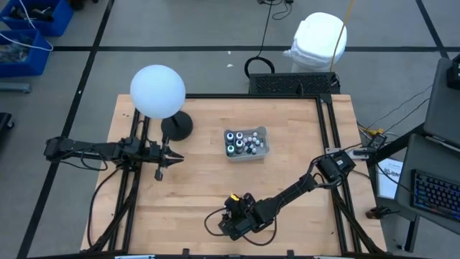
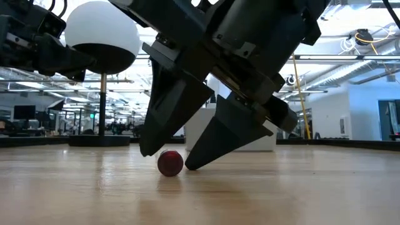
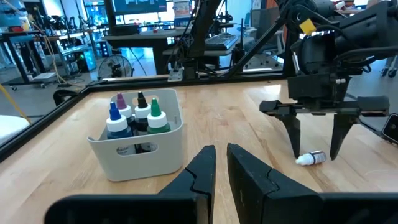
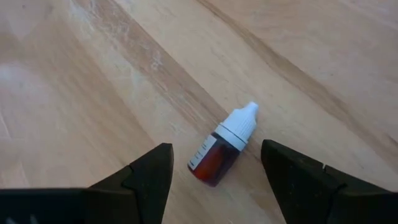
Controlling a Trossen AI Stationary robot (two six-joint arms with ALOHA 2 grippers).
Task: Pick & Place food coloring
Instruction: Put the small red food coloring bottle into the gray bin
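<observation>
A tiny food coloring bottle [image 4: 221, 149] with red contents and a white cap lies on its side on the wooden table near the front edge. It also shows in the low view [image 2: 170, 162] and the left wrist view [image 3: 311, 158]. My right gripper [image 1: 231, 208] slants down over it, open. Its two fingers [image 4: 149, 177] stand on either side of the bottle without touching it, tips close to the table. More food coloring bottles [image 3: 134, 118] stand upright in the grey tray [image 1: 246, 142]. My left gripper [image 3: 221, 165] waits at the table's left, level, shut with only a slit, holding nothing.
A white globe lamp [image 1: 158, 90] on a black round base [image 1: 177, 126] stands at the far left of the table. Black rails [image 1: 327, 129] run along the table's edges. Bare wood lies between the tray and the lying bottle.
</observation>
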